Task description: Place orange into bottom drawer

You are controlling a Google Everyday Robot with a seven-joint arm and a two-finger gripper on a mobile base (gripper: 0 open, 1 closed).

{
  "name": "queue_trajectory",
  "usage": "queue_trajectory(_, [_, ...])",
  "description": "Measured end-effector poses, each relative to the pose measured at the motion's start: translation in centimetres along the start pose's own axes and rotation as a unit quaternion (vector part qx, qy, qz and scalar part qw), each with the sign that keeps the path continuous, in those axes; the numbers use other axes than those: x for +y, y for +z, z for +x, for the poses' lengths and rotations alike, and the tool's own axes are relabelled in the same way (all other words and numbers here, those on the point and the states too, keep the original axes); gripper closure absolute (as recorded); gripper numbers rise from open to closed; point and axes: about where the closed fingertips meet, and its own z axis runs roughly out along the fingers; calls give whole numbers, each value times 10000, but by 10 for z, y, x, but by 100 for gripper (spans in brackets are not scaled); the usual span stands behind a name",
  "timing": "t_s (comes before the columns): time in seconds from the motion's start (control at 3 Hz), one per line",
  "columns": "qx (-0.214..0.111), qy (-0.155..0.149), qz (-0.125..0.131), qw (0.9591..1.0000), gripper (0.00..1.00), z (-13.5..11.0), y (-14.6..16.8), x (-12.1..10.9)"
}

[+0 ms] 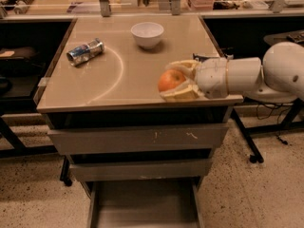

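Note:
The orange is held between the two pale fingers of my gripper, which is shut on it. The gripper reaches in from the right and holds the fruit just above the front right part of the tan table top. The bottom drawer is pulled open below, a grey tray with low side walls, at the lower middle of the view. It lies well below and a little to the left of the gripper. Nothing is seen in the part of the drawer that shows.
A white bowl stands at the back middle of the table top. A crushed silver can lies on its side at the left. The white-scratched upper drawer front and the middle drawer front are shut. The white arm extends to the right.

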Motion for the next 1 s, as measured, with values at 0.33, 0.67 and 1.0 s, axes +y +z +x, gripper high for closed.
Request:
queue_trajectory(0.33, [295, 211, 305, 9989, 100, 51, -22, 51])
queue_trajectory(0.67, [675, 569, 458, 9950, 100, 118, -27, 103])
queue_trajectory(1.0, [984, 1278, 309, 9864, 100, 203, -10, 164])
